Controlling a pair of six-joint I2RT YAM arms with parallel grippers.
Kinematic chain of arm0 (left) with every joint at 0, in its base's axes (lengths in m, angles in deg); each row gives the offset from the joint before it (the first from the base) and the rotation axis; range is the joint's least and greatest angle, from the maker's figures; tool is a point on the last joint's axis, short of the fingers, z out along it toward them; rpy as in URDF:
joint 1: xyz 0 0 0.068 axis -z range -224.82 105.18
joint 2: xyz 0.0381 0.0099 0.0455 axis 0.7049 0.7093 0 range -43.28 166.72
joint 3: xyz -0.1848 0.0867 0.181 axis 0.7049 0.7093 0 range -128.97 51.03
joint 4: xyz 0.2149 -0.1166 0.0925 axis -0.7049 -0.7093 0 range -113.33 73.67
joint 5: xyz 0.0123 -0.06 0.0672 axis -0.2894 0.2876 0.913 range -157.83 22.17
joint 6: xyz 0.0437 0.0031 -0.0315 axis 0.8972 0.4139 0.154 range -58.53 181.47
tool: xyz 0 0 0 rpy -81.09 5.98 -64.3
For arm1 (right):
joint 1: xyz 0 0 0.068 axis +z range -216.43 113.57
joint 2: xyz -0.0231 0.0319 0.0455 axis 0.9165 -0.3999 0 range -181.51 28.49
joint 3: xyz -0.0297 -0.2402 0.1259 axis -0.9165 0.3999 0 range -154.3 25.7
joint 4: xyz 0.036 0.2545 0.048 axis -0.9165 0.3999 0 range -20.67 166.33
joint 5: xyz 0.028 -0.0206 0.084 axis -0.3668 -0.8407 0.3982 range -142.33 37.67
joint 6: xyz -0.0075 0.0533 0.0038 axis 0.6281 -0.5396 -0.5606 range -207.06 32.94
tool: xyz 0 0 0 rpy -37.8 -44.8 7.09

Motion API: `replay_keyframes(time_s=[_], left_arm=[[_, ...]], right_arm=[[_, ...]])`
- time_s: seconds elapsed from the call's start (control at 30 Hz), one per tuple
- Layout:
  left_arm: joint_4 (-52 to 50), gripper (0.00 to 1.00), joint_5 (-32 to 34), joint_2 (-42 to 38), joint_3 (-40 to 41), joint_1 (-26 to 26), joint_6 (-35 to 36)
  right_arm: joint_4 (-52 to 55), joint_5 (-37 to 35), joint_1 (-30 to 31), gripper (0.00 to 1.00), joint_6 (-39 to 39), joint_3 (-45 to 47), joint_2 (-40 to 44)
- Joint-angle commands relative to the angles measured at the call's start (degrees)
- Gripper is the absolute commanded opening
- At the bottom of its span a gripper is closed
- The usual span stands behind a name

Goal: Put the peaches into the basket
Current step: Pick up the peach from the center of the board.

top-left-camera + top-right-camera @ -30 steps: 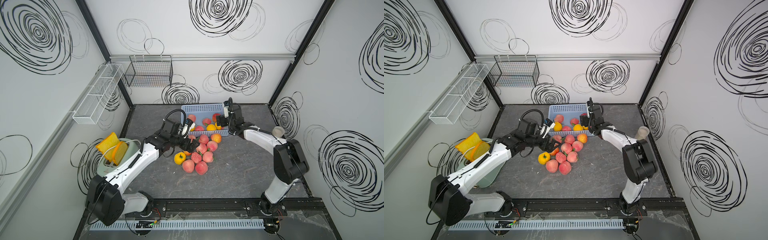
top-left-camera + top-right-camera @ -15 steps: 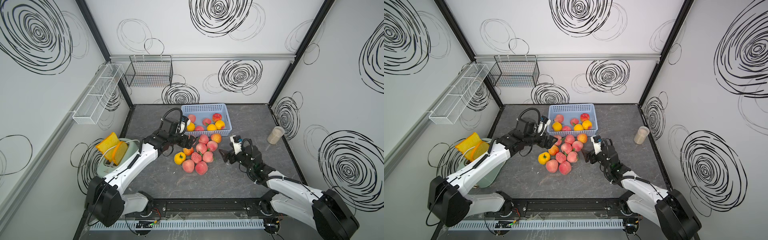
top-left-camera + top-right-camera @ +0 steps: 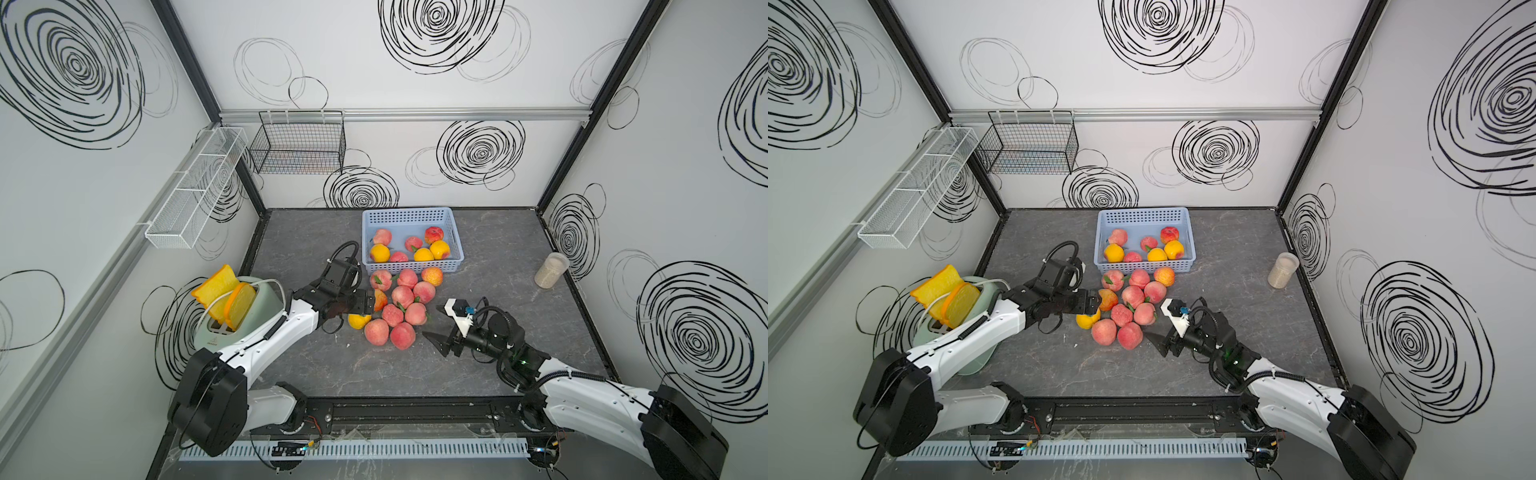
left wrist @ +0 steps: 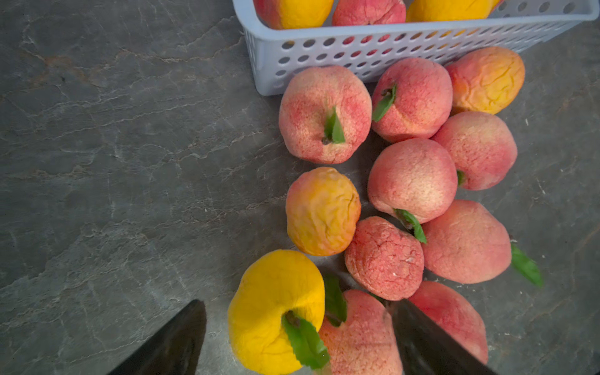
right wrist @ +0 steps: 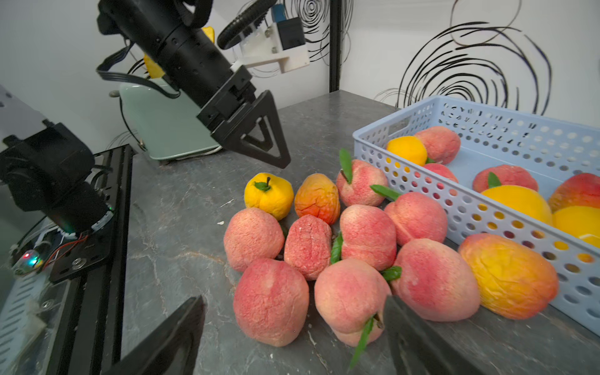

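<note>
Our left claw (image 3: 368, 302) and right claw (image 3: 432, 321) are both wide and empty beside the peaches (image 3: 402, 296) piled before the basket (image 3: 409, 213); reaching together, we may collide or push fruits away.

Peaches (image 3: 402, 296) split between the light blue basket (image 3: 409, 216) and the counter (image 3: 498, 257).
The shallow perforated basket sits upright near the counter's far edge, midway along it, holding seven: four pink-red, three yellow-orange. Eleven more lie bunched and touching on the counter just before the basket's near wall; most are pink-red, some with green leaves, with a plain yellow peach (image 3: 359, 322) on the side toward the left edge.
</note>
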Motion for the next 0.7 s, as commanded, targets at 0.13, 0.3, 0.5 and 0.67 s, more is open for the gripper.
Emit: replay_keyframes(time_s=[0.13,0.3,0.5,0.67], left_arm=[[0.51,0.92,2.03,1.64,1.95,1.48,-3.14],[1.04,0.91,3.02,3.39,2.98,1.86,-3.26],[2.67,0.86,2.59,5.12,3.94,2.21,-3.29],[3.43,0.82,3.04,5.82,4.86,2.3,-3.39]], right_arm=[[0.4,-2.84,3.68,0.89,4.88,-3.04,-2.93],[0.38,-3.71,4.52,0.89,5.39,-3.22,-3.15],[0.59,-4.61,5.24,0.89,5.9,-3.57,-3.98],[0.72,-5.22,5.6,0.89,6.11,-3.74,-4.38]])
